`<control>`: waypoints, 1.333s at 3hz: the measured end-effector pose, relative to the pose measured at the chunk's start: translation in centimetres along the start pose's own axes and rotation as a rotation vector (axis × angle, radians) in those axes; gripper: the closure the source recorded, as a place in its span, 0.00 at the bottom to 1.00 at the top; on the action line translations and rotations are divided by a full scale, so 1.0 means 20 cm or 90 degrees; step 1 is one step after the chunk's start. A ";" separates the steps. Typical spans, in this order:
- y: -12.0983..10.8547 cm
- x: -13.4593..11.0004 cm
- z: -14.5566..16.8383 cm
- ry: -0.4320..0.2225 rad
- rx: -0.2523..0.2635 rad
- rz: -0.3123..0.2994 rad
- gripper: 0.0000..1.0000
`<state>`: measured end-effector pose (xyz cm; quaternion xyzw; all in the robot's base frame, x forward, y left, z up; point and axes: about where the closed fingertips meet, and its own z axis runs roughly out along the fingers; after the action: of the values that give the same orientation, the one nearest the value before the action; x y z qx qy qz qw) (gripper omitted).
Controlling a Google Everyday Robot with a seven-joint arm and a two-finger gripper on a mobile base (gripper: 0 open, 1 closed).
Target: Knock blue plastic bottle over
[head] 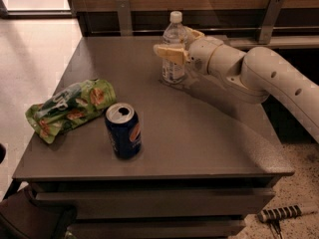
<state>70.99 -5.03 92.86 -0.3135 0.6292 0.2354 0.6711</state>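
Note:
The blue plastic bottle (173, 69) is a clear bottle with a white cap and a white label. It stands upright at the far middle of the grey table (209, 133). My gripper (173, 41) reaches in from the right at the bottle's upper half. It is open, with one cream finger (169, 53) across the front of the bottle and the other (193, 33) behind it on the right. The bottle's body sits between them. I cannot tell whether the fingers touch it.
A dark blue soda can (123, 130) stands upright near the table's front left. A green chip bag (70, 108) lies at the left edge. A wooden wall with metal brackets runs behind the table. A striped tool (281, 213) lies on the floor at the lower right.

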 end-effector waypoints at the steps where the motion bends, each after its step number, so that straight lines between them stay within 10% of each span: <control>1: 0.01 0.00 0.01 -0.001 -0.002 0.000 0.56; 3: 0.03 -0.01 0.03 -0.002 -0.008 0.000 1.00; 4: 0.03 -0.01 0.03 -0.002 -0.008 0.000 1.00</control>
<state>70.91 -4.16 93.02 -0.3173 0.6266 0.2397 0.6703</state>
